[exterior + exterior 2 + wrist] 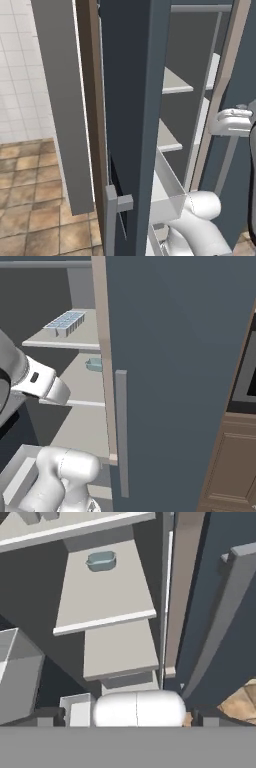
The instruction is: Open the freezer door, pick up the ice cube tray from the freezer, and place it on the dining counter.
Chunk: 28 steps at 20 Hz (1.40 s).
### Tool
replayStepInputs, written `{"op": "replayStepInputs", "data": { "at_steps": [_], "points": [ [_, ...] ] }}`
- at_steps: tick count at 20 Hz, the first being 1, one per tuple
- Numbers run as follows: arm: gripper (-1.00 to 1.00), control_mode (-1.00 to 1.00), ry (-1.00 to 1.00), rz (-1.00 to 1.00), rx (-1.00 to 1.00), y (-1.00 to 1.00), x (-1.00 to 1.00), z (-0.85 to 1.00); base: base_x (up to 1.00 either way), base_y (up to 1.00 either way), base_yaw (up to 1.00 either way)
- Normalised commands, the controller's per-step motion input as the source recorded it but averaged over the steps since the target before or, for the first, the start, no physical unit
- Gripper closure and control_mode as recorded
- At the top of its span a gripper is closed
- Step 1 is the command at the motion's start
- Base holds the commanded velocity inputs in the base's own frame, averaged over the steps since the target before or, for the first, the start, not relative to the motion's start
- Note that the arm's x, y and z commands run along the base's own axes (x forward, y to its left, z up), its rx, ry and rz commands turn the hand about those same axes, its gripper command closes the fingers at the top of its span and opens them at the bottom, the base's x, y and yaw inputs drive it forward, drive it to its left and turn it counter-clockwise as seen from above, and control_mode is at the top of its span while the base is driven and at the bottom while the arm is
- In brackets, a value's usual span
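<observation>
Ice cube tray [66, 322] lies on an upper freezer shelf [75, 338], one shelf above the small teal container [94, 364], which I use as my landmark. I see the freezer door [132, 125] already swung wide, so the shelves are exposed. My claw [122, 716], below the container, stands wide open and holds nothing, presumably ready to reach up for the tray.

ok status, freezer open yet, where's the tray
Gripper open, empty. Freezer door open. Tray on upper shelf, untouched. Teal container one shelf below.
</observation>
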Motion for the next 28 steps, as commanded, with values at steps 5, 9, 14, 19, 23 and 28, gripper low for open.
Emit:
{"op": "replayStepInputs", "data": {
  "at_steps": [5, 9, 14, 19, 23, 28],
  "points": [
    [-1.0, -1.0, 0.0, -0.22, 0.2, 0.03, 0.0, 0.73, 0.0, 0.0, 0.0],
    [-1.0, -1.0, 0.0, -0.27, 0.27, 0.13, 0.0, 0.38, 0.0, 0.0, 0.0],
    [-1.0, -1.0, 0.0, -0.31, 0.24, 0.29, 0.02, 0.15, 0.0, 0.0, 0.0],
    [-1.0, -1.0, 0.0, -0.33, 0.23, 0.33, 0.18, 0.0, 0.0, 0.0, 0.0],
    [-1.0, -1.0, 0.0, -0.23, 0.23, 0.1, 0.46, 0.0, 0.0, 0.0, 0.0],
    [-1.0, -1.0, 0.0, -0.05, 0.23, -0.08, 0.69, 0.0, 0.0, 0.0, 0.0]
  ]
}}
